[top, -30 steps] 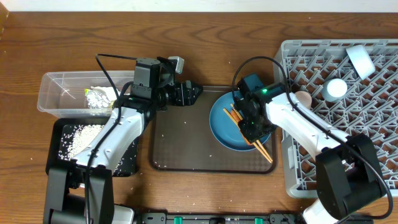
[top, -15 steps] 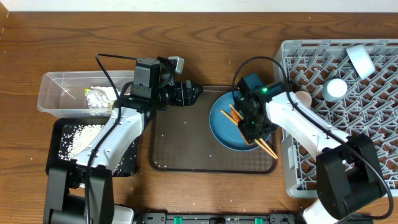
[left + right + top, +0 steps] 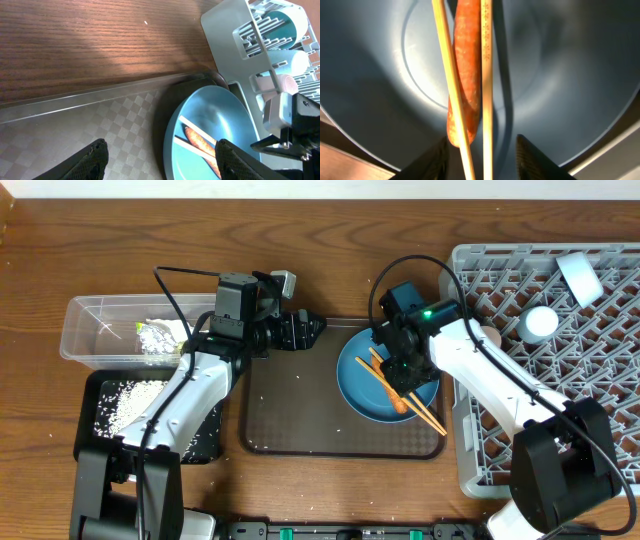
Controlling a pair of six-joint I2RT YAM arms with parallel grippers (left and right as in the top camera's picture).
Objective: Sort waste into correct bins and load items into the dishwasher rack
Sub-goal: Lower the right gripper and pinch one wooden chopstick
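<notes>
Blue plate (image 3: 352, 385) sits on the brown tray (image 3: 290, 415) mid-worktop. Chopsticks (image 3: 425, 412) lie across it with what looks like a carrot (image 3: 465, 75) between them. Right gripper (image 3: 482, 152) hangs over the plate, fingers a little apart, straddling the chopsticks. Left gripper (image 3: 160, 155) hovers at the tray's far edge, fingers wide, holding nothing. Rack (image 3: 600, 390) fills the right edge.

Recorded one brown wooden table (image 3: 120, 240) with lengthwise grain, filling the overhead view. Bounded at the far edge by a narrow pale strip (image 3: 300, 185); cannot tell whether wall. Evenly lit, with a soft pale glare on the bare wood in the left wrist view.
</notes>
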